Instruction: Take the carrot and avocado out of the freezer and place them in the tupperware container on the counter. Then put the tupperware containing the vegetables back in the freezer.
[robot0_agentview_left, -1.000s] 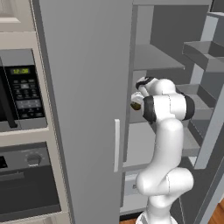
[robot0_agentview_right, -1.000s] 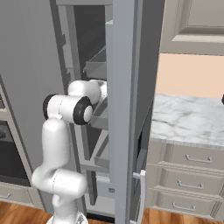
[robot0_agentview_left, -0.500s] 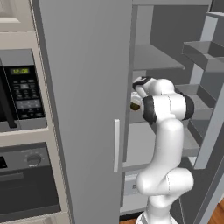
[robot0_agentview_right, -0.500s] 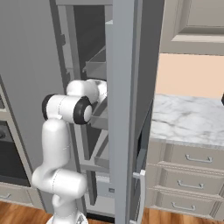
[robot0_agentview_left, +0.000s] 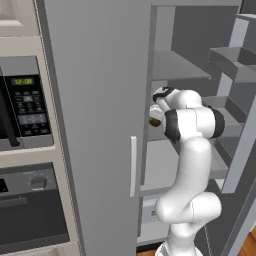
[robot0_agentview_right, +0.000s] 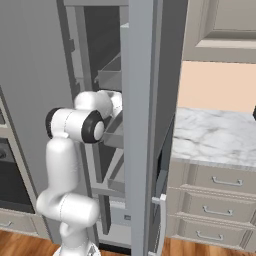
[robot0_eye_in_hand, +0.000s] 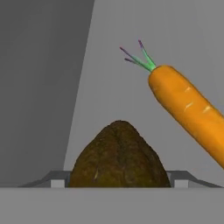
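Olive-brown avocado (robot0_eye_in_hand: 119, 155) is gripped between the gripper's (robot0_agentview_left: 156, 116) fingers in the freezer (robot0_agentview_left: 95, 100); carrot (robot0_eye_in_hand: 188, 105) is lying beside it. Nothing is packed.

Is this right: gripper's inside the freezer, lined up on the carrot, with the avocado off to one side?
Swapped. In the hand view the avocado sits straight ahead between the fingertips of the gripper, and the carrot lies off to the side. The reach into the freezer is right.
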